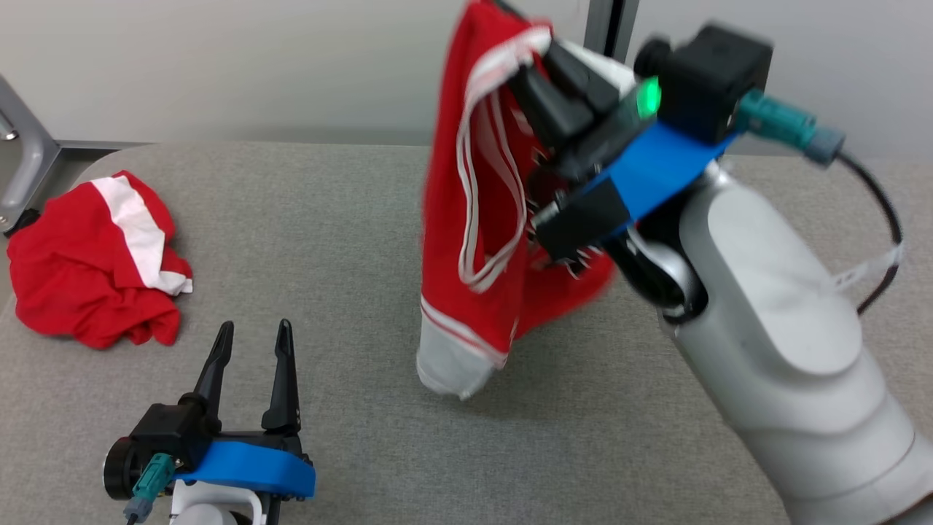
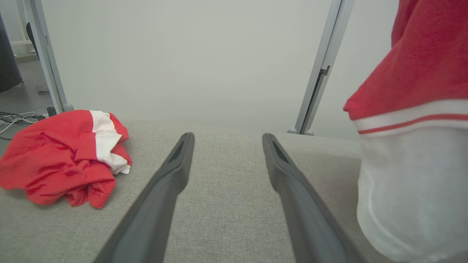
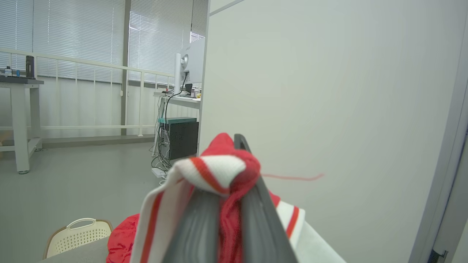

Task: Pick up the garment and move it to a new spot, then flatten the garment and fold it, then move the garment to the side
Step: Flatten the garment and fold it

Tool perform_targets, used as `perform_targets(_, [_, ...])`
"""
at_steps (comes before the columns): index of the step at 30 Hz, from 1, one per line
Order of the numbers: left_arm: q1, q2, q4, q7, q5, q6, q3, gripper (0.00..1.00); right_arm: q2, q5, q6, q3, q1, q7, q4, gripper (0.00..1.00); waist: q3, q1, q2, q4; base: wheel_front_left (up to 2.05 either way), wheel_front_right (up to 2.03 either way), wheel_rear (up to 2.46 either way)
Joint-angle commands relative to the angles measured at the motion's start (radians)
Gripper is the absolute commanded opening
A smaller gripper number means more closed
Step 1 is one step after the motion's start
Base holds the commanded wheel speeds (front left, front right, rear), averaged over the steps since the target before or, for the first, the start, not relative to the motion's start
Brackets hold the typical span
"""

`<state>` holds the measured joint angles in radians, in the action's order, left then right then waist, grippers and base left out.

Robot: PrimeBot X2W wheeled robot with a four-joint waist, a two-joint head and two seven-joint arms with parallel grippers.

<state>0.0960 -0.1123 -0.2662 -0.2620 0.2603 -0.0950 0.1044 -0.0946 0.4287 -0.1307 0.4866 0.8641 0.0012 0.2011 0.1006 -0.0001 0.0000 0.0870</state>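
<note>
Garment (image 1: 446, 240) hangs clamped in right pincer (image 1: 536, 64), above table (image 1: 328, 219).

The shirt (image 1: 474, 240) in the right claw (image 1: 536, 69) is red with white stripes. The table (image 1: 328, 219) under it is grey.

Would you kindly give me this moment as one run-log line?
right gripper: shut on red garment, hanging over table | left gripper: open, empty | second red garment: crumpled at table's left
</note>
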Motion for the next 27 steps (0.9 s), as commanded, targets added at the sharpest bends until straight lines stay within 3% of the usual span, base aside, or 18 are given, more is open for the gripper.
perform_targets(1, [0.016,0.005,0.005,-0.004,-0.008,-0.004,-0.002,1.0,0.007,0.011,0.0,0.006,0.051,-0.015,0.003,0.0,0.007,0.0001,0.0,0.011,0.0,0.0,0.0])
perform_targets(7, [0.016,0.011,0.012,-0.004,-0.015,-0.009,-0.003,1.0,0.021,0.038,0.0,0.001,0.2,-0.078,0.023,0.0,0.014,0.0001,0.0,0.028,0.0,0.0,0.0])
perform_targets(14, [0.031,0.014,0.029,-0.004,-0.017,-0.013,-0.01,1.0,-0.054,0.049,0.0,-0.119,0.092,-0.066,0.105,0.0,0.042,0.0001,0.0,0.033,0.0,0.0,0.0])
perform_targets(20, [0.07,0.023,0.044,-0.004,-0.015,-0.02,0.011,1.0,-0.143,0.026,0.0,-0.235,-0.011,-0.057,0.286,0.0,0.115,0.0001,0.0,0.058,0.0,0.0,0.0])
perform_targets(27, [0.13,0.031,0.06,-0.004,-0.02,-0.028,0.048,1.0,-0.217,-0.063,0.0,-0.285,0.035,-0.138,0.496,0.0,0.187,0.0001,0.0,0.119,0.0,0.0,0.0])
